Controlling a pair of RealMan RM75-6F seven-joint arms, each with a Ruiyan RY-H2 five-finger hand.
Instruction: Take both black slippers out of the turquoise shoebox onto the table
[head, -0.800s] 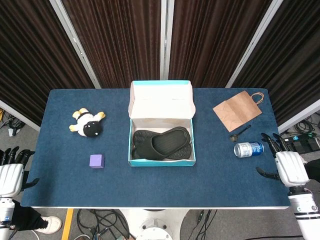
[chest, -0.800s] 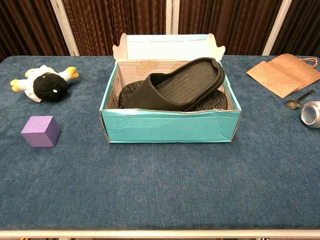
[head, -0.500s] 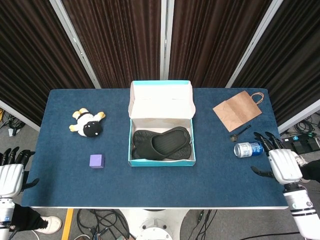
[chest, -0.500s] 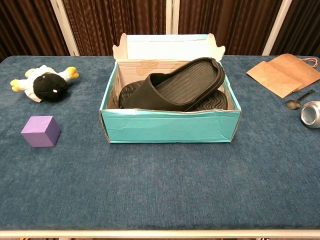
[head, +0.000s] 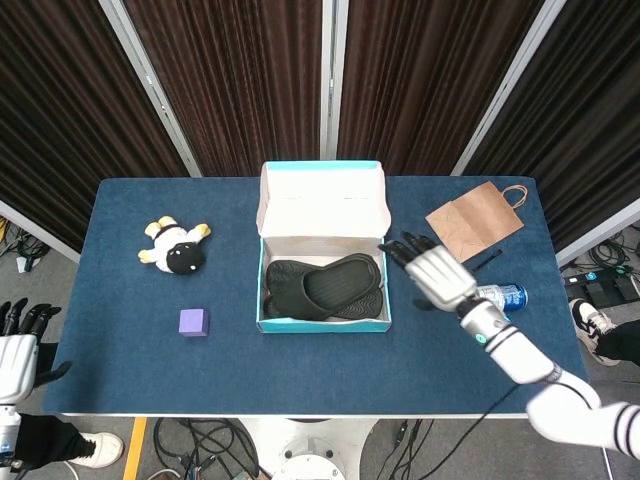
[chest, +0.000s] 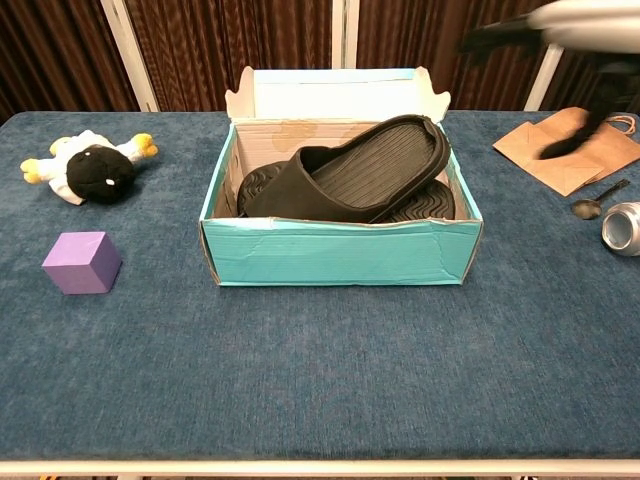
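A rectangular table (head: 320, 375) covered in dark blue fabric stands before a wall of dark brown pleated curtains (head: 235, 85), which are split by pale grey-white vertical and slanting frame bars (head: 333, 80). Below the table's near edge, a tangle of black cables (head: 200, 445) lies on a grey floor (head: 140, 455), with a strip of yellow tape (head: 133, 445) near the left corner. Even, bright light falls across the tabletop, leaving only soft shadows.
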